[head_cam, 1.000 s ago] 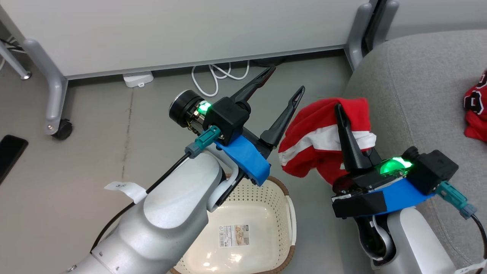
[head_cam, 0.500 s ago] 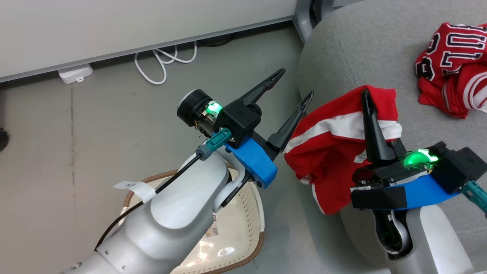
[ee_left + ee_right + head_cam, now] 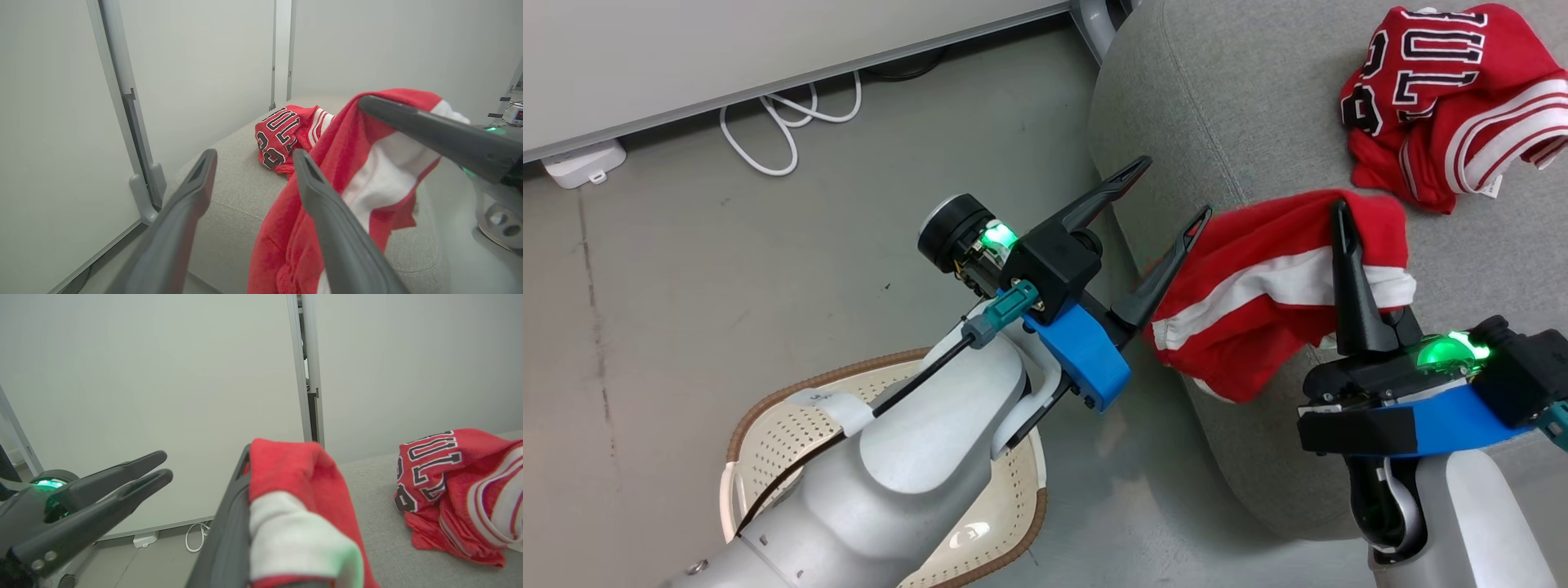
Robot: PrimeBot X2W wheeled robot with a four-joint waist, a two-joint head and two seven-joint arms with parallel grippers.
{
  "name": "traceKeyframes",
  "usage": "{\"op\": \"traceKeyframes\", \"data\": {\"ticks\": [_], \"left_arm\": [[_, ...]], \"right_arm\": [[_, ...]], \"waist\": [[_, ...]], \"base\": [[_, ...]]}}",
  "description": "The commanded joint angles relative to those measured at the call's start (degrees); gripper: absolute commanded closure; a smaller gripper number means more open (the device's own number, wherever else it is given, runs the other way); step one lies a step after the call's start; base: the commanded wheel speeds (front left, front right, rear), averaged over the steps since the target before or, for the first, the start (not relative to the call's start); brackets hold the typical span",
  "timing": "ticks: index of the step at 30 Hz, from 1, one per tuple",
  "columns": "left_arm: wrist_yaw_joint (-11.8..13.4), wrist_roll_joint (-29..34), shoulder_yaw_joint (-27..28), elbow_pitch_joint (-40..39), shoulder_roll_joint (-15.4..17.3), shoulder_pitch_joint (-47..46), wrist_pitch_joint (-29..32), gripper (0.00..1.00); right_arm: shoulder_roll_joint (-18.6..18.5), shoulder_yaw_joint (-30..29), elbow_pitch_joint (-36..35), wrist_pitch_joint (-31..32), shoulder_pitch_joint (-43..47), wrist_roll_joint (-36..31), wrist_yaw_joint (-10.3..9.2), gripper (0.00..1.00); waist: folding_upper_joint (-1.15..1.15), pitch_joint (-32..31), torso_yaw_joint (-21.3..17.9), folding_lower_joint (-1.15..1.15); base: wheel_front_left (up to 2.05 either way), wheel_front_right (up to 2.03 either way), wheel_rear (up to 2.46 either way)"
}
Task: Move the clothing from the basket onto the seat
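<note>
Right claw (image 3: 1339, 214) pinches the cloth (image 3: 1258, 302) at its top fold — it looks soft, light and floppy, drooping below. Left claw (image 3: 1170, 189) beside it gapes, holding nothing.

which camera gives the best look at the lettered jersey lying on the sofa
The head view: the jersey lies nearly whole, unblocked on the seat. The left wrist view hides part behind the held garment; the right wrist view crops its edge.
</note>
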Motion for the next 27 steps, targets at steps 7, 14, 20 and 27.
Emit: {"op": "traceKeyframes", "data": {"ticks": [7, 14, 20, 27], "left_arm": [[-0.2, 0.8, 1.1, -1.1, 0.6, 0.4, -0.3, 0.00], [0.7, 2.0, 2.6, -3.7, 1.4, 0.2, -0.3, 0.00], [1.2, 3.2, 3.4, -5.4, 2.7, -1.6, -0.3, 0.00], [1.5, 4.4, 3.7, -6.7, 4.0, -4.6, 0.2, 0.00]], "right_arm": [[0.1, -1.8, -1.1, -0.2, -0.3, -1.2, 0.03, 1.00], [-0.9, -3.8, -3.2, -0.2, -6.8, -2.3, 0.03, 1.00], [-2.4, -8.4, -5.8, -0.2, -17.4, -3.2, 0.03, 1.00], [-8.2, -16.1, -5.8, -0.2, -32.8, -4.6, 0.03, 1.00]], "waist": [[0.00, 0.0, 0.5, 0.00], [0.00, 2.9, 2.0, 0.00], [0.00, 7.9, 3.5, 0.00], [0.00, 15.9, 5.4, 0.00]], "base": [[0.00, 0.00, 0.00], [0.00, 0.00, 0.00], [0.00, 0.00, 0.00], [0.00, 0.00, 0.00]]}}
